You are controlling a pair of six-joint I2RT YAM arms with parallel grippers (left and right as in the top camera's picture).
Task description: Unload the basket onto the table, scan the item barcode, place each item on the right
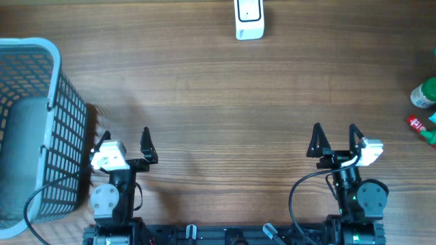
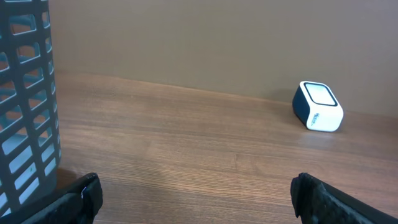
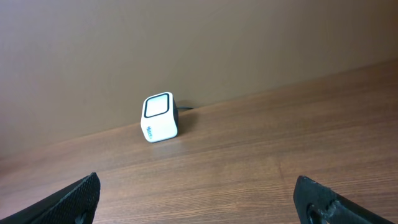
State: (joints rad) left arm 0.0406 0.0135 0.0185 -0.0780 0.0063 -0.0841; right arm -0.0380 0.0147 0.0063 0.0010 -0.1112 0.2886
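Bench [image 1: 218, 102] seen from above; we note the basket [image 1: 68, 129] at its left edge; left jaws and right jaws both gape wide, holding nothing; the scanner [image 1: 249, 19] sits at the far edge; the green bottle [image 1: 424, 94], probably the item to scan, lies at the right edge, partly cut off; we judge that a careless reach could topple it or cover its barcode.

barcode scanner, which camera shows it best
Right wrist: the barcode scanner stands whole near mid-frame, window and labelled face showing. Left wrist shows it whole too, but off to the right. Overhead crops it at the top edge.
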